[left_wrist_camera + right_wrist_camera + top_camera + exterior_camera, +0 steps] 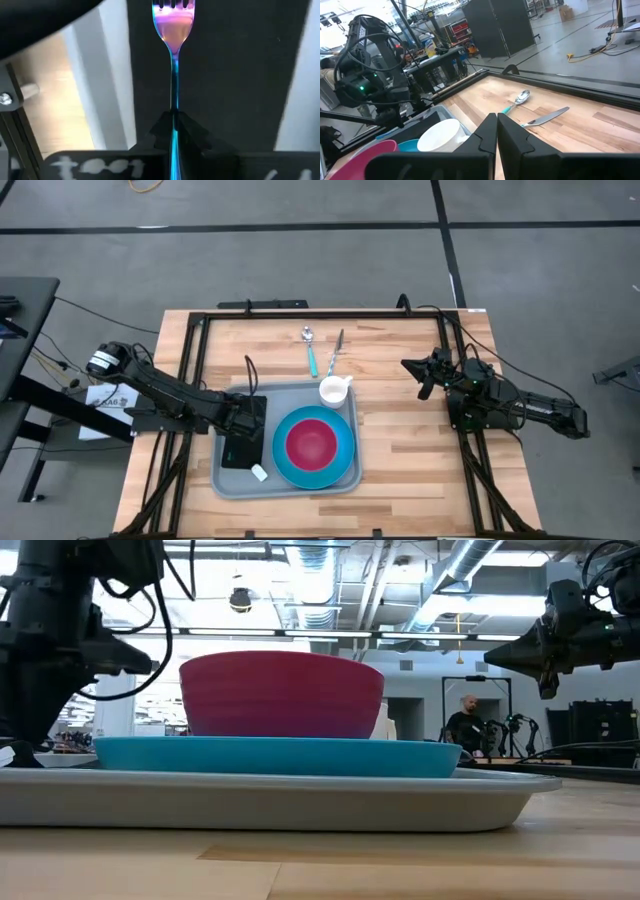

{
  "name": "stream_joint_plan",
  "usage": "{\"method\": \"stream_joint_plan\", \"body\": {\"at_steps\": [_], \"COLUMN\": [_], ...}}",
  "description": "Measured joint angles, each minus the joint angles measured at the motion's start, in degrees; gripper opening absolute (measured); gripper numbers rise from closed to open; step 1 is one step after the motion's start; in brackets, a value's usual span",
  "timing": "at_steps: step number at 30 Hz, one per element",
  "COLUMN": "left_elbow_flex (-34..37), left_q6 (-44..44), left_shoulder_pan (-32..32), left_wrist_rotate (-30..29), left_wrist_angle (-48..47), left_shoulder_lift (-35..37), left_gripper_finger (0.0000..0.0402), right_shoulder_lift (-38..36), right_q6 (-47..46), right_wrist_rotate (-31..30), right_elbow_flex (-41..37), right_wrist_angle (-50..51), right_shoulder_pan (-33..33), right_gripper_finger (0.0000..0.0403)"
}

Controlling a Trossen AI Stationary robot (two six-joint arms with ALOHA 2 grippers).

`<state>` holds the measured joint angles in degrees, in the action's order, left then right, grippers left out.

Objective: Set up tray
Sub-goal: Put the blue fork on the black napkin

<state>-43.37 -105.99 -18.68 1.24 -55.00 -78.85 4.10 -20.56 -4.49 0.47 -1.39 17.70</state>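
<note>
The light grey-blue tray (228, 480) lies at the table's middle. On it are a black napkin (240, 450), a blue plate (345, 455) carrying a red bowl (311, 443), and a white cup (335, 391). My left gripper (252, 412) points down over the napkin (225, 75), shut on an iridescent fork (173, 30). At the table's right, my right gripper (420, 375) hangs level above the wood, shut and empty, as the right wrist view shows (497, 120). My left gripper pinches the fork's handle (173, 107) between its two fingers, coming from above and pointing down. The tines end (173, 6) sticks out past the fingertips over the black napkin. Whether the fork touches the napkin, I cannot tell.
A teal-handled spoon (310, 350) and a knife (336, 350) lie on the wood beyond the tray's far edge. A small white tag (259, 472) sits on the tray near the napkin. A dark frame (300, 313) borders the table. Bare wood lies right of the tray.
</note>
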Motion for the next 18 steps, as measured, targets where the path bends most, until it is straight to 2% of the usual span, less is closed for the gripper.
{"method": "stream_joint_plan", "body": {"at_steps": [12, 18], "left_elbow_flex": [2.7, 3.2], "left_q6": [0.1, 0.6], "left_shoulder_pan": [-0.3, -0.3], "left_wrist_rotate": [1.3, 2.0], "left_wrist_angle": [0.9, 2.2], "left_shoulder_lift": [0.0, 0.0], "left_gripper_finger": [0.0002, 0.0029], "right_shoulder_lift": [0.0, 0.0], "right_q6": [0.0, 0.0], "right_wrist_rotate": [0.0, 0.0], "right_elbow_flex": [0.0, 0.0], "right_wrist_angle": [0.0, 0.0], "right_shoulder_pan": [0.0, 0.0], "right_gripper_finger": [0.0005, 0.0005]}}
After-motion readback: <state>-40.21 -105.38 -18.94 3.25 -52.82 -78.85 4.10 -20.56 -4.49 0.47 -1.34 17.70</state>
